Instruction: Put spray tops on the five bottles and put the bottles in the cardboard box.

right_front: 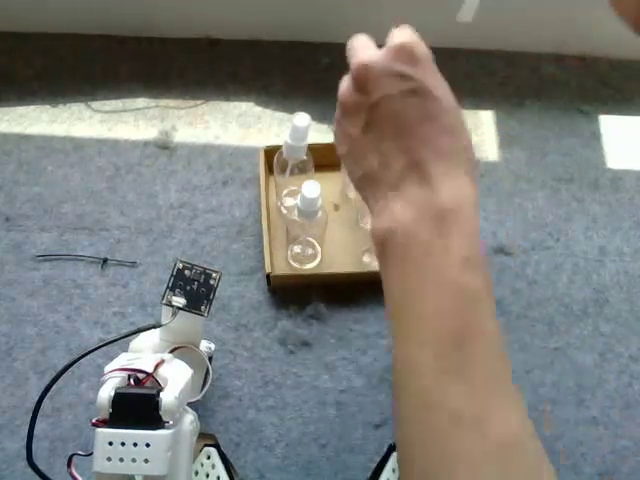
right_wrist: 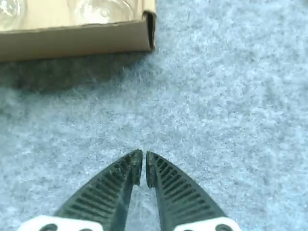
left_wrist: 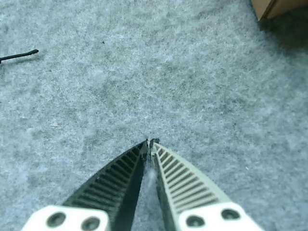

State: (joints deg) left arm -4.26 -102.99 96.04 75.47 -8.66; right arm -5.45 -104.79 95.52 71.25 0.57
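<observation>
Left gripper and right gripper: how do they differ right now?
The left gripper has one black finger and one pale one; the right gripper has two dark fingers. The cardboard box lies ahead of the right gripper, but off to one side of the left gripper. Both are shut, empty, over grey carpet.

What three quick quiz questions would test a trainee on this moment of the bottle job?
1. True or false: the left gripper is clamped on a bottle.
2. Where do the clear plastic bottles with white spray tops stand? A: in the shallow brown cardboard box; B: on a white plate; C: on a wooden shelf.
3. In the high view, what hangs over part of the box?

Key: 1 false, it is shut on nothing. 2 A. 3 a person's hand.
</observation>
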